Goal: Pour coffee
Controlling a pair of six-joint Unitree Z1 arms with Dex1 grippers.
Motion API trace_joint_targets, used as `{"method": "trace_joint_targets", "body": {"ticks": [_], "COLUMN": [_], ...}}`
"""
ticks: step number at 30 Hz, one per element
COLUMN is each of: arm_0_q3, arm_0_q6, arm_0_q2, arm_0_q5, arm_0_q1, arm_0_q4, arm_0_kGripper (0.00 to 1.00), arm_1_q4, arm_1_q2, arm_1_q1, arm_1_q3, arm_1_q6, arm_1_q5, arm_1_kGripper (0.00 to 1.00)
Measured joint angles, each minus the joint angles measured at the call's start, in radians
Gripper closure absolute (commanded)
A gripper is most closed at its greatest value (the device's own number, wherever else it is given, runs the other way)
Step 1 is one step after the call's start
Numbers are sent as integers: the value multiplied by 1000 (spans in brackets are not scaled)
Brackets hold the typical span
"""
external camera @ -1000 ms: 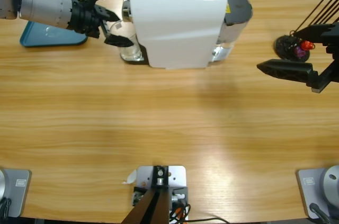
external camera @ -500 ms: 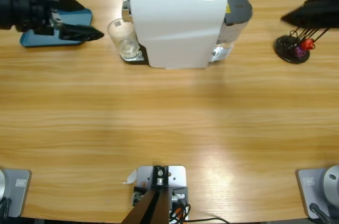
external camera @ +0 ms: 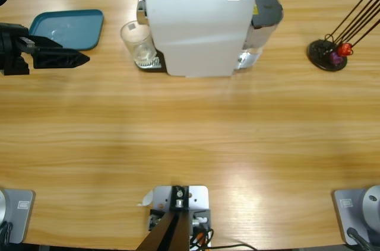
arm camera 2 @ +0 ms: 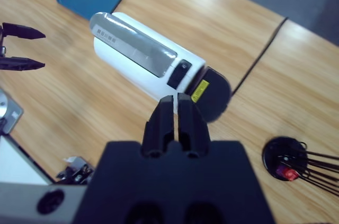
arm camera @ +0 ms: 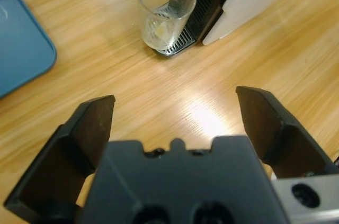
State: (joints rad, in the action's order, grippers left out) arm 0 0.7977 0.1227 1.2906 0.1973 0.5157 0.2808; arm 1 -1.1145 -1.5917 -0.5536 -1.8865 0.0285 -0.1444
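**Both tools clear of the glass**

The glass (external camera: 138, 43) stands upright on the drip grate of the white machine (external camera: 196, 25), a little clear ice (arm camera: 160, 29) in its bottom. The left tool (external camera: 76, 59) gapes wide over the worktop (external camera: 190, 138), near the blue tray (external camera: 66, 29). The right tool (arm camera 2: 174, 108) is pinched closed, empty, high up, off to the right of the machine.

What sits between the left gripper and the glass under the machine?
Nothing: in the left wrist view only bare wooden table lies between the open left gripper and the glass.
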Motion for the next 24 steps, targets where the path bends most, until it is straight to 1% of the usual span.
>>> {"method": "trace_joint_targets", "body": {"ticks": [3,10,17,24], "arm_0_q3": [0,-27,-34,-34], "arm_0_q6": [29,40,40,40], "arm_0_q2": [0,0,34,67], "arm_0_q5": [-36,-62,-63,-65], "arm_0_q1": [17,32,33,33], "arm_0_q4": [0,0,0,0], "arm_0_kGripper": [4,4,4,4], "arm_1_q4": [-72,-109,-115,-118], "arm_1_q2": [-104,-261,-326,-347], "arm_1_q1": [10,39,52,48], "arm_1_q3": [-116,-222,-231,-231], "arm_1_q6": [-4,-5,-24,-29], "arm_1_q5": [-19,-51,-46,-46], "arm_1_kGripper": [1000,1000,1000,1000]}}
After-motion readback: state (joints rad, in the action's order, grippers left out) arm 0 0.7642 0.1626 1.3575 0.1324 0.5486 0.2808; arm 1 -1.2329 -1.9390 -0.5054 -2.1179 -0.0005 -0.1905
